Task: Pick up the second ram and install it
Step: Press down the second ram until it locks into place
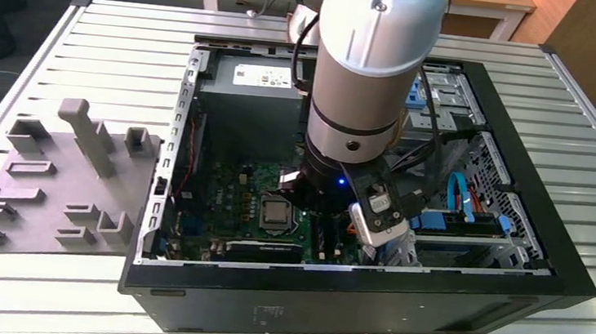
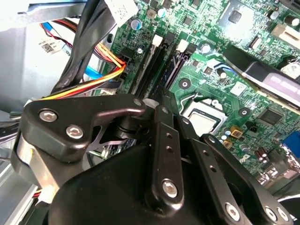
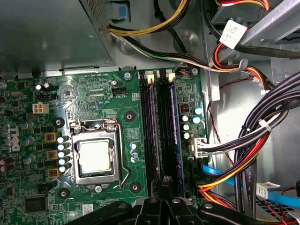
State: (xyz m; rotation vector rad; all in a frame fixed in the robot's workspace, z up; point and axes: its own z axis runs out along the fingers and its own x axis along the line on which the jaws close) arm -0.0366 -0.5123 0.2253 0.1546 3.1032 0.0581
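Observation:
My gripper [image 1: 322, 209] reaches down into the open computer case [image 1: 508, 261], over the green motherboard [image 3: 93, 96]. In both wrist views its black fingers meet in a narrow tip [image 3: 165, 183] [image 2: 151, 104] above one end of the long black memory slots [image 3: 161, 126]. The jaws look shut with nothing between them. A thin dark stick with a bluish edge, which I take for the second ram [image 3: 175, 131], stands in the slot nearest the cables. Whether the fingertips touch it is hidden.
A silver processor socket [image 3: 96, 157] lies beside the slots. Thick black, yellow and red cables [image 3: 262, 136] crowd their other side. The power supply [image 1: 256, 89] and drive cage [image 1: 467, 109] fill the case's far end. A grey fixture tray [image 1: 56, 185] lies at the exterior view's left.

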